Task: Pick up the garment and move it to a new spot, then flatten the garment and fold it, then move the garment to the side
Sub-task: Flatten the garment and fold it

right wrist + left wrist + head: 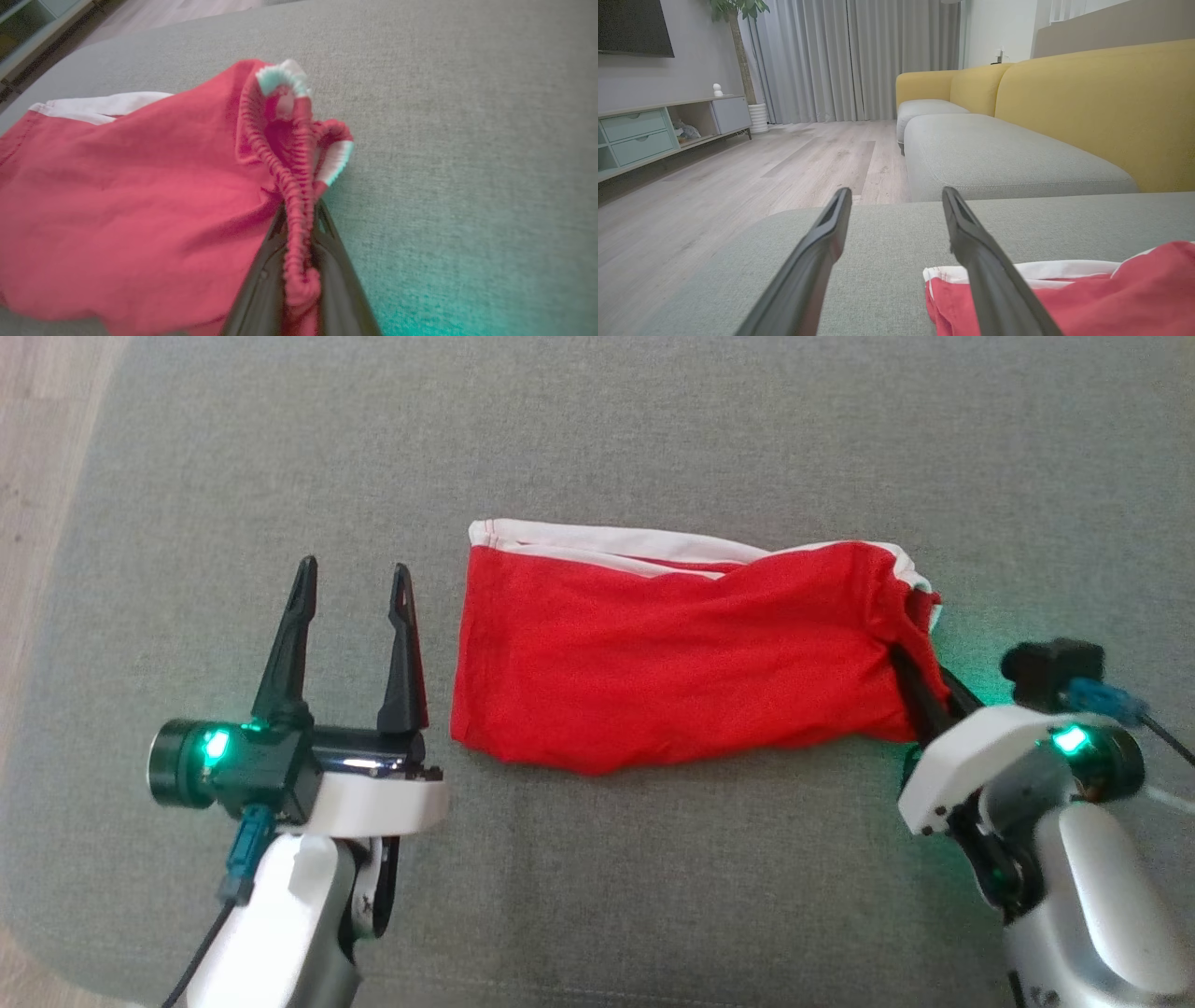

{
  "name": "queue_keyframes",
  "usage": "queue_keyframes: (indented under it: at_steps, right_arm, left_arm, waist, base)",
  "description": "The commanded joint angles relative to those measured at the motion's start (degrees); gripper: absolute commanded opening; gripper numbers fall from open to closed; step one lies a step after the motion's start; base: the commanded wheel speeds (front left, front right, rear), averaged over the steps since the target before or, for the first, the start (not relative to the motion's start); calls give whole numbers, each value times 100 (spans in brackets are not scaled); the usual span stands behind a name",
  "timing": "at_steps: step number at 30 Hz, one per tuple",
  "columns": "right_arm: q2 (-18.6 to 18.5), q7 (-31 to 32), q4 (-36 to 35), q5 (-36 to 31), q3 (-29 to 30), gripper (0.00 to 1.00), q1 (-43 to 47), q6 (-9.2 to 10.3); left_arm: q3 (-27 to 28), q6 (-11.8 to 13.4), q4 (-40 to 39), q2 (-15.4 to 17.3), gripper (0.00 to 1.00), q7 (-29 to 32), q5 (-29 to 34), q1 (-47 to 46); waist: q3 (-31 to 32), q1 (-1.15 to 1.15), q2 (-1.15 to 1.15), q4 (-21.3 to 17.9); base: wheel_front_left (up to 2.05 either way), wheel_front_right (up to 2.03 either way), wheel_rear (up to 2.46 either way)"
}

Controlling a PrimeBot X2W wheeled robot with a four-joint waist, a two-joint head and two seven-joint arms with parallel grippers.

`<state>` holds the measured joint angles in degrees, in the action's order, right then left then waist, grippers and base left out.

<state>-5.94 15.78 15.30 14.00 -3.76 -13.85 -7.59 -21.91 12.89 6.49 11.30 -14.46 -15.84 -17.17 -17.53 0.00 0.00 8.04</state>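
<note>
Head view, grey cushion (653, 448): everything is carried by it. Bare fabric is seen beyond the garment toward the far edge, and a narrower strip toward the near edge. Its left edge, with wooden floor (37, 476) past it, lies beyond the left claw.
Garment (653, 663): a red piece is laid about mid-cushion, mostly flat, with its long axis run left to right. The right end is bunched.
Left claw (355, 574): the fingers are held wide apart with nothing between them. They are pointed at the far edge, just beside the garment's left end; no contact can be made out.
Right claw (300, 224): it is clamped on the garment's right end.
Waistband (292, 186): the gathered elastic is pinched between the right fingers.
White trim (597, 537): it is run along the garment's far side.
Deciding relation: the garment lies between the two claws and is gripped at one end only. The free left end is nearest the left claw.
Open room: a carry toward the far edge is judged safest. The left edge is close, so a slide off the cushion could be risked there.
</note>
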Motion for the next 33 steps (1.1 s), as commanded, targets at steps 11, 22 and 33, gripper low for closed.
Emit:
queue_keyframes:
  at_steps: [11, 22, 33]
  right_arm:
    - [-441, 277, -941, 564, 580, 0, 413, 10]
    - [177, 2542, -1881, 3691, -83, 0, 183, 10]
    - [304, 1711, -442, 4970, -1163, 0, -650, 10]
  left_arm:
    - [443, -114, -116, 18, 100, -53, 147, 164]
    - [451, -224, -48, -16, 100, -53, 211, 159]
    - [336, -345, 47, -233, 100, -53, 271, 81]
  waist:
    - [293, 0, 0, -293]
    - [374, 0, 0, -322]
    - [152, 0, 0, 173]
  base:
    - [0, 0, 0]
    - [0, 0, 0]
    - [0, 0, 0]
